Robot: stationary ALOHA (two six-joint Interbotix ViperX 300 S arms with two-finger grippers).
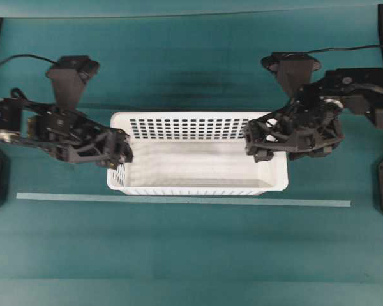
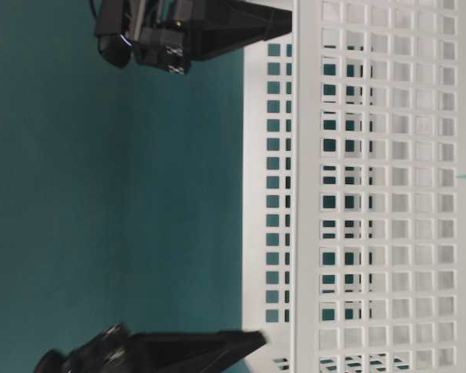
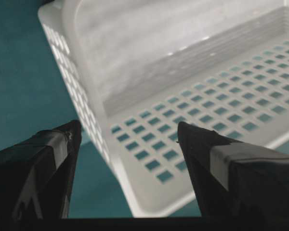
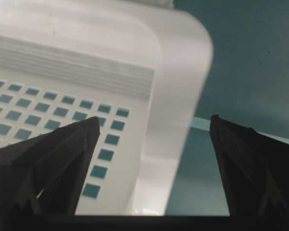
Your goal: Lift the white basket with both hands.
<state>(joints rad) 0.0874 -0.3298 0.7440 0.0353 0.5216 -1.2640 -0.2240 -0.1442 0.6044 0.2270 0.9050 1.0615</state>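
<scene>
White basket [image 1: 198,167] resting on teal desk [image 1: 179,255]. Left gripper [image 1: 123,155] and right gripper [image 1: 254,144] with fingers spread, straddling opposite end walls, nothing pinched; positioned for balanced 2-sided lift.

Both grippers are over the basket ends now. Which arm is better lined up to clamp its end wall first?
Probably right, though narrowly. The left gripper has open jaws straddling the white basket rim, one finger each side. The right gripper straddles its end wall too, with the wall nearer the middle between its fingers.
</scene>
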